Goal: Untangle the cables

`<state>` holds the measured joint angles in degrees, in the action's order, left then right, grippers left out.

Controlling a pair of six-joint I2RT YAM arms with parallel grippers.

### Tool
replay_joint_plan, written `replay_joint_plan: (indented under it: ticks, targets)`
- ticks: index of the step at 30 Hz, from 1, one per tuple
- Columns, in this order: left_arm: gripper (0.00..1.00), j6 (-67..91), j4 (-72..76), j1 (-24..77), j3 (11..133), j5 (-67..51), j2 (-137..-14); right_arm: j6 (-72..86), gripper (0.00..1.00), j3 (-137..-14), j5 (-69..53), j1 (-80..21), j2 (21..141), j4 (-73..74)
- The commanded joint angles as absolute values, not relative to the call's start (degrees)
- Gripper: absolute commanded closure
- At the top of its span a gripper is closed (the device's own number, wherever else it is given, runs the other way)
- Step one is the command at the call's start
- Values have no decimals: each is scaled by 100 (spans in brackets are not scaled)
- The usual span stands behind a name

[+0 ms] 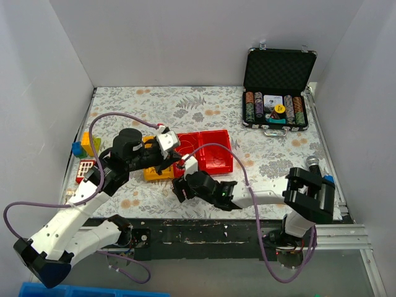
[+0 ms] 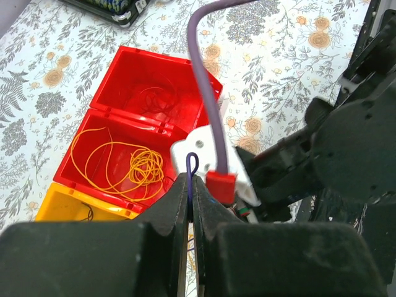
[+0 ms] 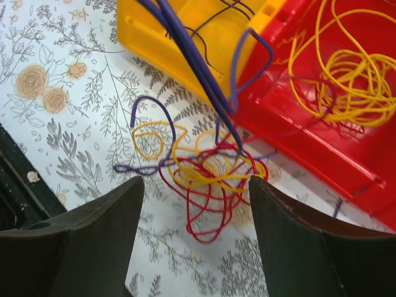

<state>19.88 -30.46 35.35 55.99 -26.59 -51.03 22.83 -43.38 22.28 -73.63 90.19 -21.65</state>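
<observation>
A tangle of thin red, yellow and purple cables [image 3: 204,179] lies on the floral table beside a yellow bin [image 3: 192,37]. My right gripper [image 3: 195,185] is open, its fingers on either side of the tangle just above it; in the top view it [image 1: 179,189] sits in front of the bins. Purple strands [image 3: 185,52] rise taut from the tangle towards the top. My left gripper [image 2: 190,179] is shut on a thin purple cable loop [image 2: 192,162] and holds it up; in the top view it [image 1: 173,162] is by the yellow bin [image 1: 158,172].
Two joined red bins [image 2: 148,68] hold loose cables, yellow-orange in one and red in the other; they also show in the top view [image 1: 207,151]. An open black case of poker chips [image 1: 277,93] stands at the back right. Coloured toy blocks [image 1: 86,151] lie at the left wall. White walls enclose the table.
</observation>
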Motion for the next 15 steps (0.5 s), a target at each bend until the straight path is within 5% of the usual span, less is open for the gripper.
replay_joint_plan:
  ticks: [1, 10, 15]
  targets:
    - [100, 2074, -3243, 3524, 5862, -2479, -4904, 2083, 30, -4886, 2382, -7357, 9579, -2496]
    - [100, 2356, -2155, 3524, 6380, -872, -4746, 2750, 97, -4097, 2109, -7339, 9414, -2294]
    - [100, 2286, -1531, 3524, 6811, -239, -4825, 3119, 99, -3394, 2092, -7444, 8668, -2066]
